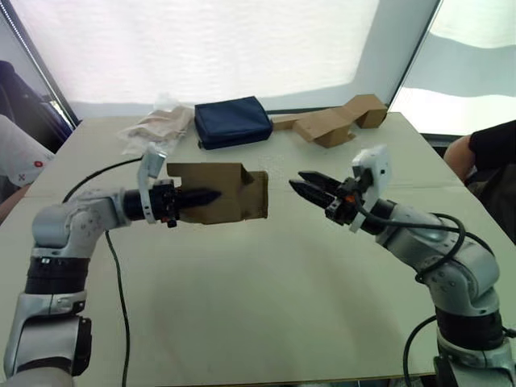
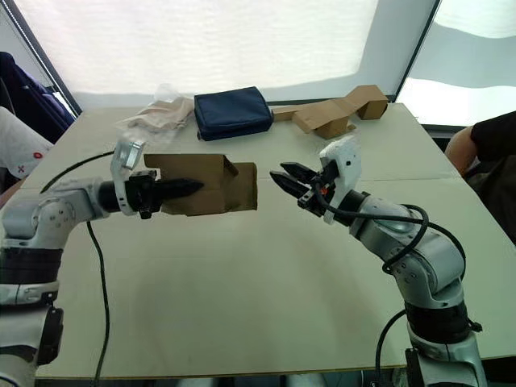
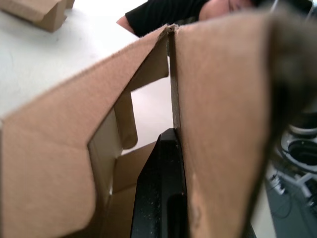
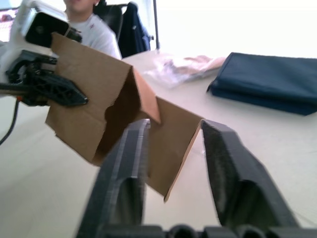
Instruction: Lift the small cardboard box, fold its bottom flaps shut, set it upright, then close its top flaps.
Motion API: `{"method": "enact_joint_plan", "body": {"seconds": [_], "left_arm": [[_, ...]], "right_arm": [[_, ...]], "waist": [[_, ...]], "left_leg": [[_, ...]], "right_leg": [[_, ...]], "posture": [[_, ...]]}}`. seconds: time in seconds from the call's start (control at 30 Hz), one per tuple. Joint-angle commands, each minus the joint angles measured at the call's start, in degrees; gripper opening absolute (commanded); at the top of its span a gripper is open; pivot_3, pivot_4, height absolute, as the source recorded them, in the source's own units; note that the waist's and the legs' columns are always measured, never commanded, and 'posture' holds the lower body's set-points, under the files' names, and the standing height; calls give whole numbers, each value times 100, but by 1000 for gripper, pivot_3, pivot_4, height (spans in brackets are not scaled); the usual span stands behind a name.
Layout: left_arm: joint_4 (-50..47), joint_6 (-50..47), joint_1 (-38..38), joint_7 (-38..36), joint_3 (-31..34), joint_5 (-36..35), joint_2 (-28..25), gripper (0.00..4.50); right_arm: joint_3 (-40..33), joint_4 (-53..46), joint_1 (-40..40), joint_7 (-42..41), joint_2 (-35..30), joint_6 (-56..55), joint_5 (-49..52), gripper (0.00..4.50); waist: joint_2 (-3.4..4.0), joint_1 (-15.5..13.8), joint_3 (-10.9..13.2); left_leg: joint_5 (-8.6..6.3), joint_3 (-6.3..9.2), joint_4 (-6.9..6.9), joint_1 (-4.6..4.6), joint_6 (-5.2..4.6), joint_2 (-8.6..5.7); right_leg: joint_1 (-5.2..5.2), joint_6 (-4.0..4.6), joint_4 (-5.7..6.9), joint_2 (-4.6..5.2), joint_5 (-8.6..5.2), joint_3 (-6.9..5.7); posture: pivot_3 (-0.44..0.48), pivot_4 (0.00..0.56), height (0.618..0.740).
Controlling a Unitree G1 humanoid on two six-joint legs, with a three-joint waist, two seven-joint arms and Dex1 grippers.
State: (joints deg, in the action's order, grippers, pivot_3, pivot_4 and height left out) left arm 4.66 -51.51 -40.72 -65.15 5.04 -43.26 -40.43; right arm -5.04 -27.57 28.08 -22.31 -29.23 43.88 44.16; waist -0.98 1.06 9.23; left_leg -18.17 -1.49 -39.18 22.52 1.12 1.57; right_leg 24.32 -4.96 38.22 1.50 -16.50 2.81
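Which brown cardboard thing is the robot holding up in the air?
The small cardboard box, gripped by the left pincer above the table. The other one, the long folded cardboard piece, lies flat at the far edge, untouched.

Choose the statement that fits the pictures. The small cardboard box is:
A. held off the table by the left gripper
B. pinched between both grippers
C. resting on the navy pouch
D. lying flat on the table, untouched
A: the left gripper is shut on a wall of the small cardboard box, which hangs above the table; the right gripper is open and apart from it.
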Motion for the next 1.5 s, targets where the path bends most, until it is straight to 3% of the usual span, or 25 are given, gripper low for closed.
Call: {"method": "enact_joint_plan", "body": {"seconds": [0.03, 0.3, 0.77, 1.5], "left_arm": [[130, 350, -443, -283, -94, 221, -121, 0], [318, 604, -945, -688, -266, 466, -116, 0], [-91, 230, -1053, -768, -138, 93, 7, 0], [-221, -128, -1034, -1148, -172, -244, -91, 0]], "right_arm": [[-11, 13, 351, 198, 267, -78, -15, 48], [250, 210, 802, 296, 685, -25, -172, 48], [661, 418, 923, -81, 1101, -85, -332, 48], [695, 433, 826, -347, 1475, -362, -328, 48]], "waist": [[0, -3, 0], [1, 0, 1], [1, 8, 1], [2, 21, 1]], "left_leg": [[1, 2, 0, 0, 1, 2], [0, -1, 0, 2, 0, -1], [0, 1, 0, 2, 0, 1], [0, 2, 0, 2, 0, 2]], "right_leg": [[1, 0, 2, -5, 0, 0], [2, 0, 1, -4, 0, 0], [2, 0, 3, -4, 0, -1], [3, 0, 3, -5, 0, -1]], "posture": [[0, 150, 740], [0, 150, 740], [0, 150, 740], [0, 150, 740]]}}
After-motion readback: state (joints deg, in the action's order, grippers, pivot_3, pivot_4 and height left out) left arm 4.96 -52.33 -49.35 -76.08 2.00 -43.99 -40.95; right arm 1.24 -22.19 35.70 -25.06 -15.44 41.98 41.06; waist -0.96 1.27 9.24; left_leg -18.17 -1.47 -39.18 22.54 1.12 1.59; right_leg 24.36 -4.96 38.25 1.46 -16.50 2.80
